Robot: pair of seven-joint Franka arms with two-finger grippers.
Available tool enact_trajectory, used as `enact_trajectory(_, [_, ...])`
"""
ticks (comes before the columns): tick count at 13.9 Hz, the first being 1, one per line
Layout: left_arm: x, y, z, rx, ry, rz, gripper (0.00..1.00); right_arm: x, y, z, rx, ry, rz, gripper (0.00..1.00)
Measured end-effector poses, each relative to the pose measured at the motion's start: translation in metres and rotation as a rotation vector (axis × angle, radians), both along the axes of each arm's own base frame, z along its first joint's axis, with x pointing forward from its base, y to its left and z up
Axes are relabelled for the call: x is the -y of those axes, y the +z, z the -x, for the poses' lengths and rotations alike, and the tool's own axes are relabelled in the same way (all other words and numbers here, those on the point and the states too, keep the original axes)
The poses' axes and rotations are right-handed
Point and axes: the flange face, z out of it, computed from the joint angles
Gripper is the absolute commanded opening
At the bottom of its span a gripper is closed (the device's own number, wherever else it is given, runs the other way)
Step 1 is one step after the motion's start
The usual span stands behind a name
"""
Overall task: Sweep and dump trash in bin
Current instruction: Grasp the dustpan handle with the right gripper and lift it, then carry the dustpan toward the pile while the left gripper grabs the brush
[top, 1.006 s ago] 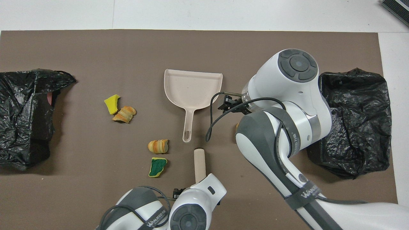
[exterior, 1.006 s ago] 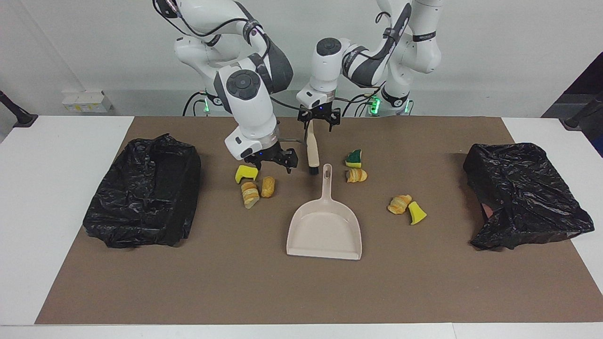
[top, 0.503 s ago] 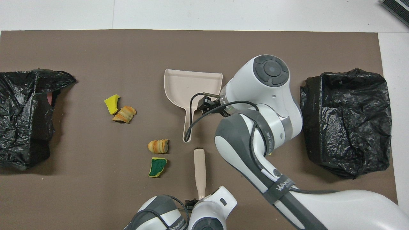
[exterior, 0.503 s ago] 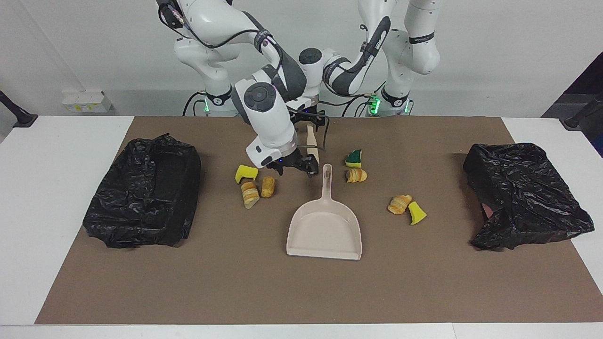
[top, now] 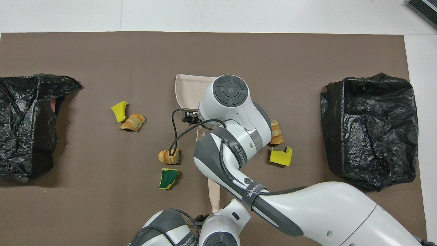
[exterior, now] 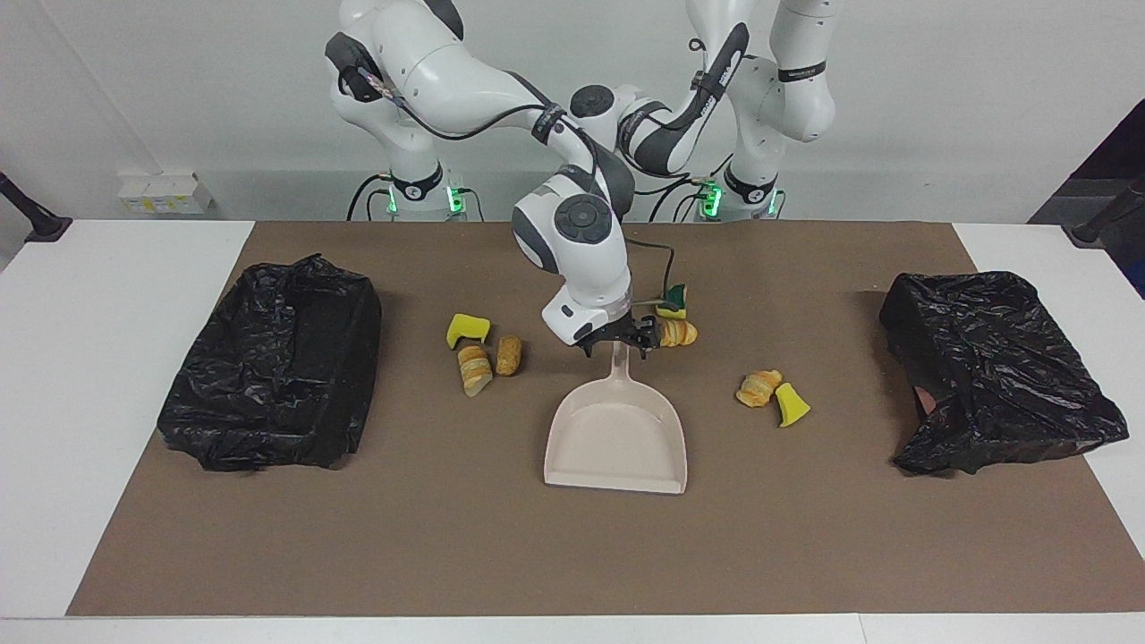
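The beige dustpan [exterior: 617,438] lies mid-mat, its handle pointing toward the robots. My right gripper [exterior: 617,343] is open and low over the handle's end, a finger on each side. In the overhead view the right arm covers most of the dustpan [top: 186,90]. My left gripper [top: 211,214] is closing on the brush's beige handle [top: 213,191]; both are hidden in the facing view. The trash lies in three groups: a yellow sponge [exterior: 467,328] with bread bits [exterior: 474,368], a green-yellow sponge [exterior: 673,302] with a croissant bit [exterior: 678,333], and a croissant bit [exterior: 759,387] with a yellow sponge [exterior: 791,404].
Two bins lined with black bags stand on the brown mat, one at the right arm's end [exterior: 268,362] and one at the left arm's end [exterior: 993,371]. Bare mat lies farther from the robots than the dustpan.
My right gripper has moved from over the yellow sponge and bread bits to the dustpan handle and come lower. My left gripper has moved back toward the robots.
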Motion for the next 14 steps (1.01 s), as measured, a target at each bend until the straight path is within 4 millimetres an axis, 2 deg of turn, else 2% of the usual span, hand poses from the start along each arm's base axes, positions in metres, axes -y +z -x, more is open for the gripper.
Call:
enact_trajectory(1, [-0.002,0.003,-0.002,-0.003,0.006,-0.004,0.00,-0.001,-0.005,0.001,-0.003,0.006,0.006,1.00])
enact_trajectory(4, [-0.006,0.009,-0.007,-0.011,0.017,-0.016,0.00,-0.017,-0.008,0.014,-0.022,0.049,0.015,1.00])
enact_trajectory(5, [-0.007,0.009,-0.007,-0.013,0.019,-0.019,0.00,-0.022,-0.008,0.020,-0.035,0.063,0.022,0.87])
enact_trajectory(6, [-0.008,0.009,-0.007,-0.015,0.021,-0.023,0.00,-0.025,-0.008,0.024,-0.045,0.074,0.030,0.64])
enact_trajectory(7, [-0.009,0.009,-0.009,-0.020,0.026,-0.029,0.00,-0.026,-0.008,0.026,-0.049,0.078,0.033,0.36])
enact_trajectory(8, [-0.012,0.009,-0.012,-0.023,0.034,-0.034,0.00,-0.025,-0.008,0.026,-0.050,0.078,0.034,0.01])
enact_trajectory(14, [-0.042,0.023,-0.030,-0.065,0.087,-0.095,0.00,-0.017,-0.005,0.021,-0.066,0.037,0.047,0.00])
